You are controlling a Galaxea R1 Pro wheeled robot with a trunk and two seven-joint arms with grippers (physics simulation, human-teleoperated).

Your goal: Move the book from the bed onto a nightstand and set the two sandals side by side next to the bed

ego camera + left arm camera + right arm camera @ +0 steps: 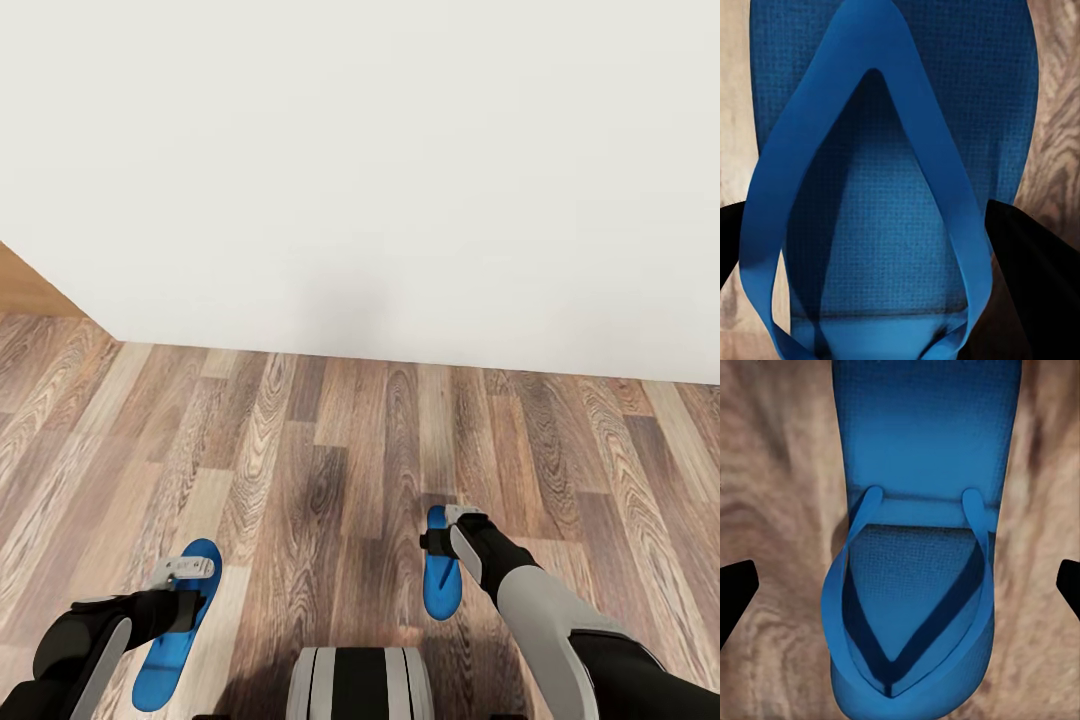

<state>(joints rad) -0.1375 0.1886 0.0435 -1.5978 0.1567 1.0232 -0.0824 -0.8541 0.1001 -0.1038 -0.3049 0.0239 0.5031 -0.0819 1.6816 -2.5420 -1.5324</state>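
Two bright blue sandals are close in front of me, the right one on the wood plank floor (330, 450) of the bedroom, the left one held up off it. The left sandal (165, 665) (892, 75) is under my left gripper (185, 610) (866, 247), whose black fingers (1035, 285) press against both sides of the strap loop. The right sandal (440, 590) (922, 427) rests flat, toe strap toward me. My right gripper (445, 545) (907, 585) hovers over it, open, its fingertips (735, 592) well outside the sole. The book, the bed and the nightstand are out of view.
A plain white wall (360, 150) rises just beyond the floor ahead. An orange-brown wooden surface (20, 285) shows at the far left edge. My grey and black base (360, 685) sits between the sandals.
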